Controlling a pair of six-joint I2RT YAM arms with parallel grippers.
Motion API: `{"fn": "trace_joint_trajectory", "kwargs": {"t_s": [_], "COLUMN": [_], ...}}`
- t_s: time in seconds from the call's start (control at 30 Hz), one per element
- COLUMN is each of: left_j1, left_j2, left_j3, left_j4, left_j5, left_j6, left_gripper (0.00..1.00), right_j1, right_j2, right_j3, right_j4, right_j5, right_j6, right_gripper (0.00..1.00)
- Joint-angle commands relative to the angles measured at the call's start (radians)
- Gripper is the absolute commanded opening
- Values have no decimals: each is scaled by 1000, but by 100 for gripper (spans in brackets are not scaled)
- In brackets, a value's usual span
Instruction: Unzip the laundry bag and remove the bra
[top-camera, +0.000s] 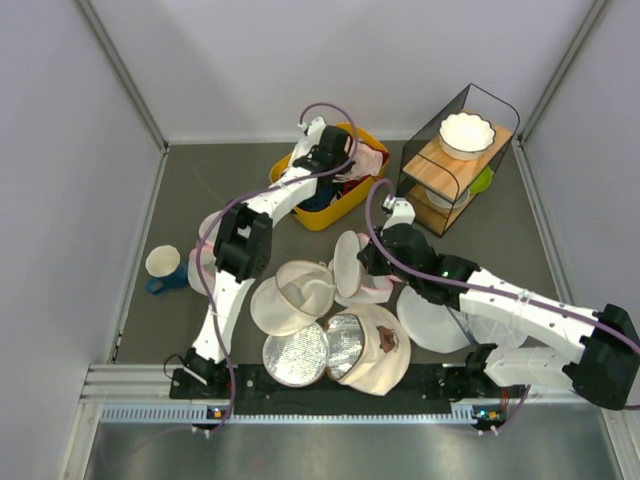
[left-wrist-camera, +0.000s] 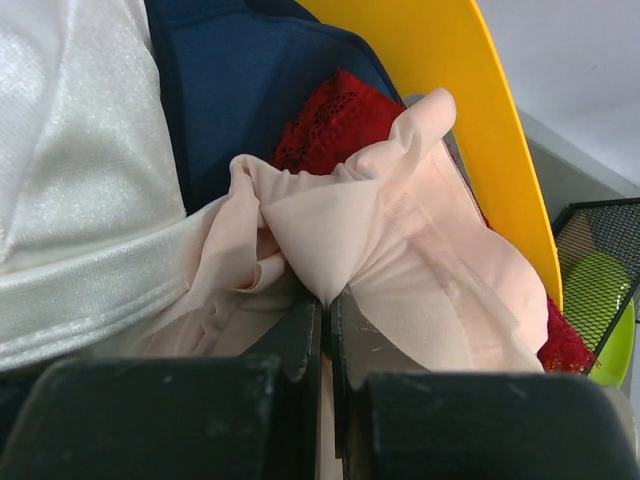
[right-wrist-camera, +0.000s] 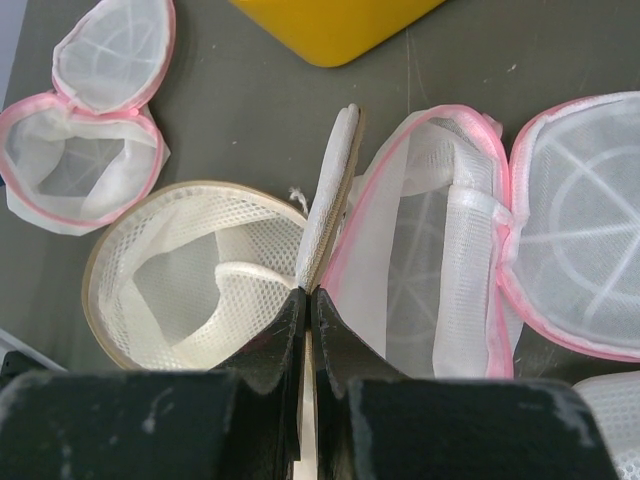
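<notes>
Closest to the lens in the left wrist view, the left gripper has its jaws pressed together on a fold of the bra. The bra lies low in the centre of the frame inside the yellow bin, on top of a red lace garment and a navy one, with a shiny white garment at the left. I judge the bra light, soft and floppy (it will drape and may snag the lace), so a pinch on a bunched fold or a firmer seam suits it. In the right wrist view the right gripper pinches the edge of an upright flap of the laundry bag, which gapes open and looks hollow at lower left, while pink-trimmed mesh bags crowd the right. In the top external view the bin sits upper centre with a wire rack just beside it, and flat mesh discs lie at the bottom between the arm bases.
</notes>
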Motion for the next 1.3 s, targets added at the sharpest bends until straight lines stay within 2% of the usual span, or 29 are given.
{"fn": "trace_joint_trajectory", "kwargs": {"t_s": [0.0, 0.07, 0.2, 0.3, 0.33, 0.4, 0.57, 0.83, 1.0, 1.13, 1.27], "left_j1": [2, 2, 2, 0, 0, 0, 0, 0, 2, 0, 8], "left_j2": [-57, -87, -170, -233, -245, -278, -336, -419, -457, -523, -624], "left_j3": [-89, -95, -129, -179, -184, -192, -200, -174, -89, -75, -77], "left_j4": [-45, -43, -14, 34, 35, 26, 20, 3, -48, -64, -143], "left_j5": [19, 19, 50, 62, 62, 65, 109, 208, 304, 305, 236], "left_j6": [15, 44, 90, 117, 125, 145, 185, 222, 225, 219, 216], "left_gripper": [0, 0, 21, 29, 36, 40, 61, 75, 77, 78, 78], "right_j1": [-7, -7, -7, -7, -7, -9, -7, 3, 20, 33, 36], "right_j2": [-33, -44, -65, -86, -91, -103, -116, -140, -128, -96, -9], "right_j3": [31, 26, 12, 9, 9, 6, 3, 6, 37, 69, 123], "right_j4": [19, 19, 21, 22, 24, 24, 27, 39, 51, 84, 148], "right_j5": [11, 9, 12, 12, 11, 14, 3, -1, -7, -20, -88], "right_j6": [-10, -8, -2, -4, -8, -7, -11, -19, -40, -66, -85], "right_gripper": [0, 0, 0, 0, 0, 0, 0, 0, 0, 0, 0]}}
